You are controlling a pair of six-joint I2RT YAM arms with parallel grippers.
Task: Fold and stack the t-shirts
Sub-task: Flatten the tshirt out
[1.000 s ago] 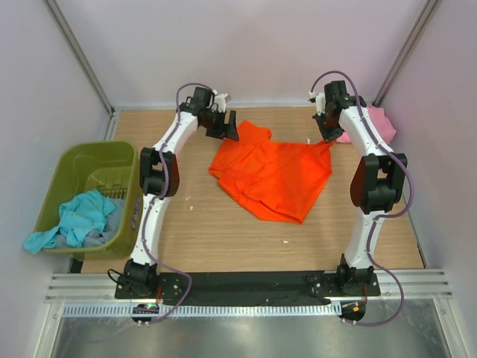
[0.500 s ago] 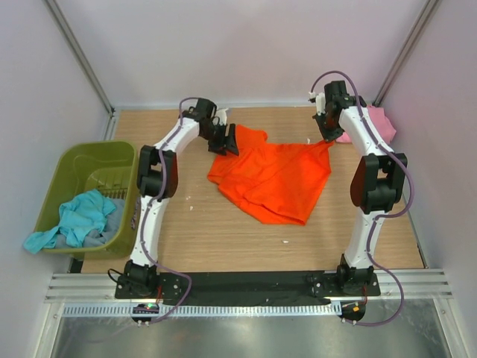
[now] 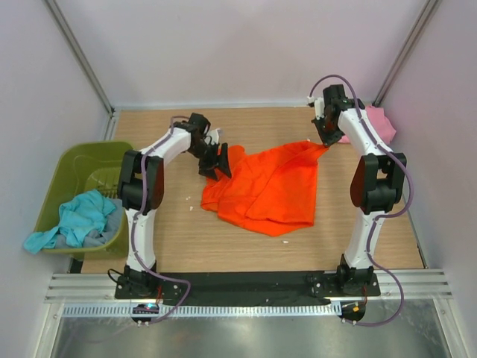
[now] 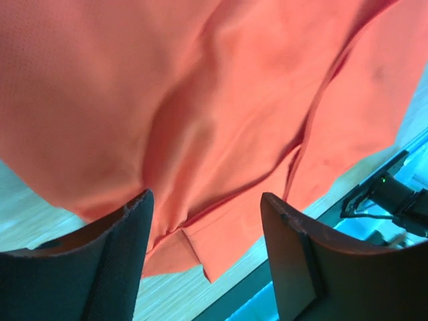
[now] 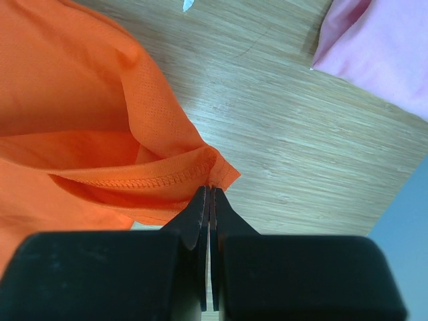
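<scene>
top: overhead, far | wrists: close, downward | shared: orange t-shirt (image 3: pixel 272 186)

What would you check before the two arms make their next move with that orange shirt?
1. Right gripper shut on the hem corner of the orange shirt: ok.
2. Left gripper holding the shirt: not ok; its jaws stand apart, with cloth just ahead of them.
3. Orange shirt lying flat: not ok; it is rumpled and creased.
4. Pink shirt clear of the orange one: ok; bare table shows between them.
5. Teal shirt out of the green tub: not ok; it lies in the tub, partly over the rim.
</scene>
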